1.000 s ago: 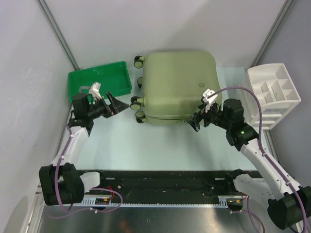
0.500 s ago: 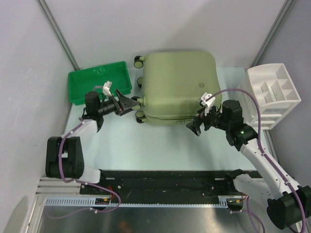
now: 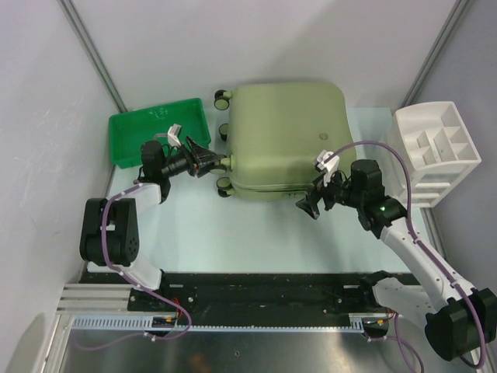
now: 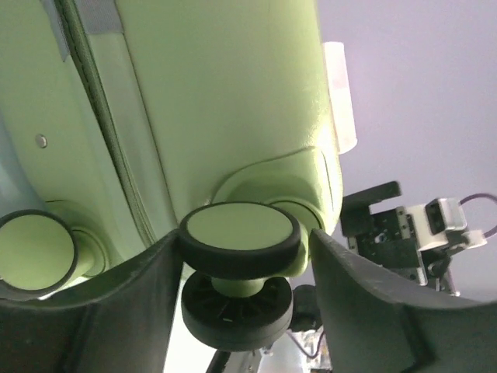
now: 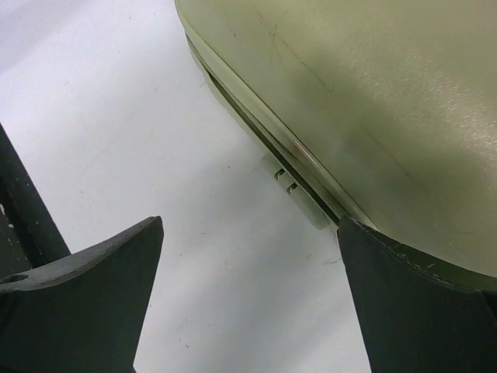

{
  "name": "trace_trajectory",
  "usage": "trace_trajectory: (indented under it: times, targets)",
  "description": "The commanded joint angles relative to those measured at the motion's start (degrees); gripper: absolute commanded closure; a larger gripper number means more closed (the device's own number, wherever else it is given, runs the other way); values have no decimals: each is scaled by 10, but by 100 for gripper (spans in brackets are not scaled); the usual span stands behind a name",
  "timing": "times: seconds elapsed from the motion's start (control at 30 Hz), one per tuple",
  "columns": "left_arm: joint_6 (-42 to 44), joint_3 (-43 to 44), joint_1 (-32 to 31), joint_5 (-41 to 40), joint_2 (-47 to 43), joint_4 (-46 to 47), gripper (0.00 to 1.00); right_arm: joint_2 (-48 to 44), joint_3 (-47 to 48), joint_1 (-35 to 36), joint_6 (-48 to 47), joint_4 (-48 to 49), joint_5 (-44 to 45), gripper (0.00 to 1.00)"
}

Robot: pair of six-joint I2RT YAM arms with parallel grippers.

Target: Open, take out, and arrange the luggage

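**Pale tabletop, shut suitcase, a hand at each of two edges**

Pale tabletop (image 3: 256,233) is carrying the luggage (image 3: 287,136), an olive-green hard-shell suitcase lying flat and closed at the far middle, between a green tray (image 3: 159,132) and a white organizer (image 3: 435,151). The left hand (image 3: 211,160) is reaching in at the suitcase's left side, its fingers (image 4: 101,311) spread apart and straddling a black-rimmed wheel (image 4: 239,233); whether they are pressing on it I cannot tell. The right hand (image 3: 307,206) is hovering at the near edge by the zip seam (image 5: 283,183), spread wide and holding nothing.
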Motion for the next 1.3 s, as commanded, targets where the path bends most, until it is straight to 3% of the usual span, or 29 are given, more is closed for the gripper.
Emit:
trace_trajectory:
  times: [0.0,0.23,0.5,0.73,0.87,1.0,1.07,1.1,1.13,1.23,1.27]
  targets:
    - [-103,19,-5,43,-15,92,40,-5,-17,0,-36,15,2,0]
    - [-173,29,-5,29,-41,133,63,-43,-65,22,-89,46,12,2]
    - [-236,80,-4,12,-43,148,80,-78,-155,86,-129,217,112,9]
    - [-271,133,-4,0,-40,150,92,-21,-169,142,-164,387,233,13]
    - [-284,156,-4,-6,-31,150,94,67,-163,143,-230,525,304,16]
    - [-286,179,-4,-9,-31,150,93,141,-106,126,-261,591,345,14]
    - [-282,181,-3,-10,-34,151,74,163,-66,112,-262,613,348,14]
    - [-274,180,-1,-8,-40,151,59,187,-54,101,-268,623,351,14]
    - [-268,178,1,-8,-43,150,32,196,-38,95,-269,637,351,14]
    - [-237,161,33,-11,-64,142,5,219,21,70,-262,641,326,14]
    - [-221,160,61,-11,-69,120,0,225,50,66,-261,641,319,13]
